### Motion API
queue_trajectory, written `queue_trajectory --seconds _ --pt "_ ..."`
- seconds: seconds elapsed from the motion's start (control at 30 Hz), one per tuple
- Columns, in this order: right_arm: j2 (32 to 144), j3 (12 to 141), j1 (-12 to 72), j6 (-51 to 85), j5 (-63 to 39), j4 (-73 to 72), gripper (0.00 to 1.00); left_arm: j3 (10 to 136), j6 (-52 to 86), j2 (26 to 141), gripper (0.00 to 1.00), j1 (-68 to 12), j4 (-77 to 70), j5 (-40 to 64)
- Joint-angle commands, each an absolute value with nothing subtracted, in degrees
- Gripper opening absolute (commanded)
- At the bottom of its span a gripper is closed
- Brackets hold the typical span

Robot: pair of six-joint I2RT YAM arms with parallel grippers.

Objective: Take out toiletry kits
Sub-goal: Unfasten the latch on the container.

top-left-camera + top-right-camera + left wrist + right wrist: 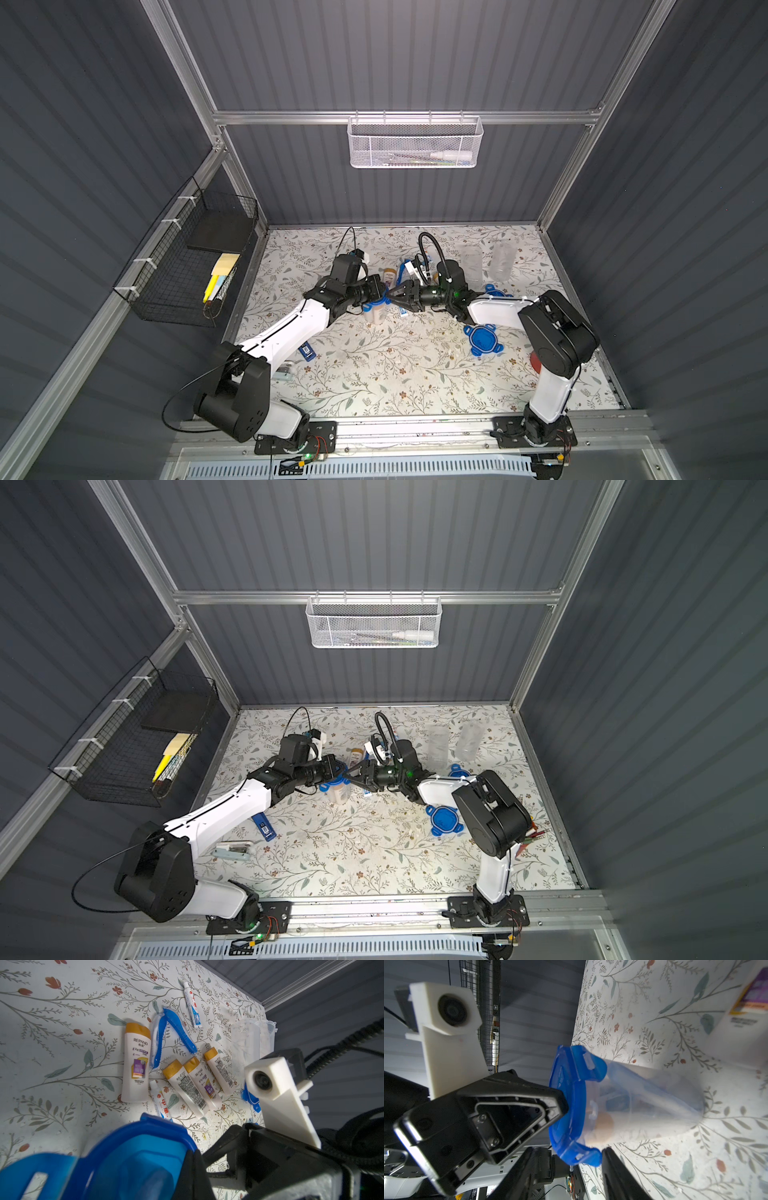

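A clear jar (643, 1103) with a blue clip lid (566, 1093) stands mid-table (376, 311), and a blue toothbrush and a tan cap show blurred inside it. My left gripper (195, 1155) is shut, its tips against the lid's top. My right gripper (568, 1150) is open, its jaws either side of one lid clip. Pieces of toiletry kits lie on the table behind the jar. They are cream bottles (136, 1059) (185, 1086), blue toothbrushes (166, 1036) and toothpaste tubes (192, 1005). In both top views the grippers (384, 296) (353, 777) meet over the jar.
Two lidless clear jars (469, 259) (503, 259) stand at the back right. Loose blue lids (482, 340) (494, 291) lie under the right arm. A dark-blue gadget (306, 351) and a stapler (232, 850) lie under the left arm. Wire baskets (415, 143) (187, 266) hang on the walls.
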State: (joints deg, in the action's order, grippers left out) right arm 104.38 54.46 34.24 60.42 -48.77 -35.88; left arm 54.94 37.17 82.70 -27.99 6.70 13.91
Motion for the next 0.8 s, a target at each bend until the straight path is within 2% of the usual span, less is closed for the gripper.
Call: queue_trajectory --seconds 0.0,0.77 --pt "100.4 54.8 34.5 60.5 -51.1 -41.7 0.54 49.9 37.7 86.7 0.0 -27.9 22.4 10.3" --pt "101.4 54.4 34.4 60.0 -50.8 -40.8 0.54 51.8 37.4 82.8 0.0 -27.9 25.8 9.4"
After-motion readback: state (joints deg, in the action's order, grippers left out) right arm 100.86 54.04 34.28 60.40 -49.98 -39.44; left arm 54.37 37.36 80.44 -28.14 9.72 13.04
